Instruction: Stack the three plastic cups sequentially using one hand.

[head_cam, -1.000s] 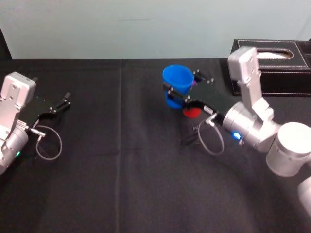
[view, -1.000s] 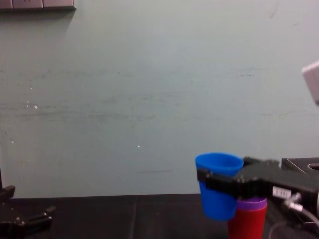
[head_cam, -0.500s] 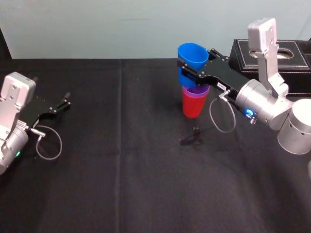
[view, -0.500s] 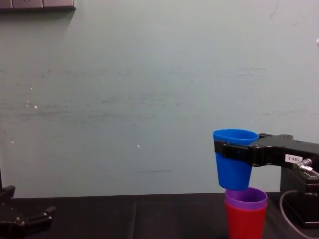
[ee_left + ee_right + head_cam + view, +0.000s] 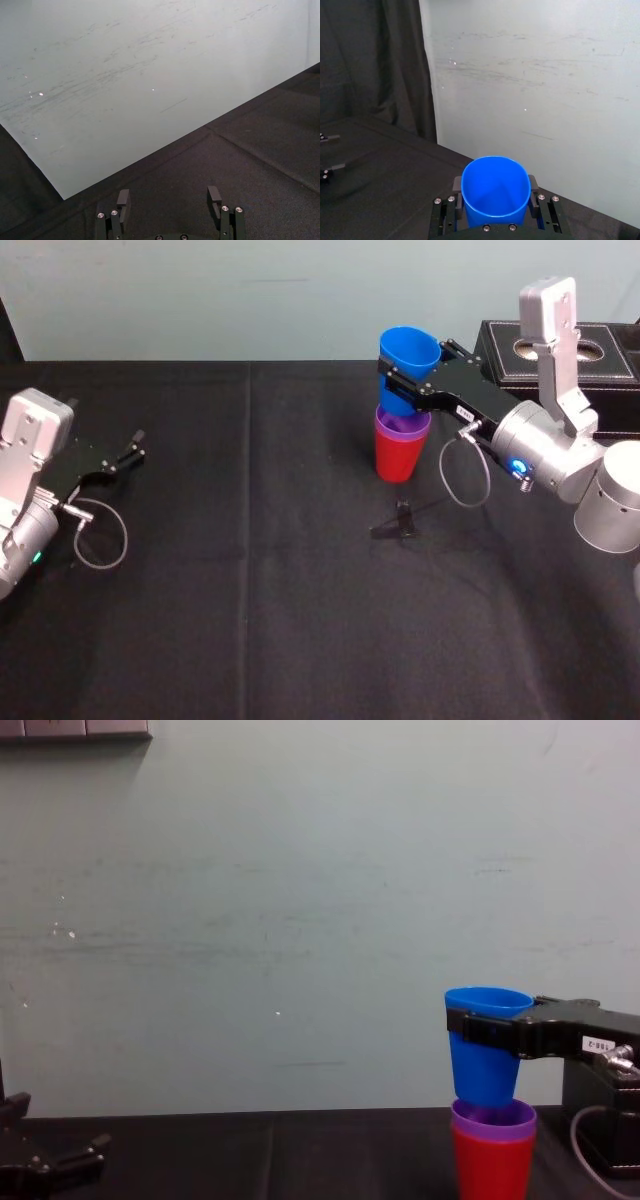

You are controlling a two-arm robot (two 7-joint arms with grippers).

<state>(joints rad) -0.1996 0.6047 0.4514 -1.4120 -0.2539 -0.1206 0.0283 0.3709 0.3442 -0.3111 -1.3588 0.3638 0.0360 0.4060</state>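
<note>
A red cup (image 5: 398,459) (image 5: 492,1170) stands on the black table with a purple cup (image 5: 402,428) (image 5: 492,1120) nested inside it. Directly above them hangs the blue cup (image 5: 407,357) (image 5: 485,1045) (image 5: 495,192), upright, its base at the purple cup's rim. My right gripper (image 5: 400,375) (image 5: 480,1025) (image 5: 496,197) is shut on the blue cup just below its rim, one finger on each side. My left gripper (image 5: 135,450) (image 5: 170,200) rests open at the table's left side, with nothing between its fingers.
A black stitched box (image 5: 590,375) (image 5: 600,1120) stands at the back right, just behind my right arm. A small dark object (image 5: 397,523) lies on the cloth in front of the cups. A pale wall rises behind the table.
My right gripper has carried the blue cup up and to the right, from beside the red and purple stack to directly above it, then slightly down toward the purple cup. The left arm stayed still.
</note>
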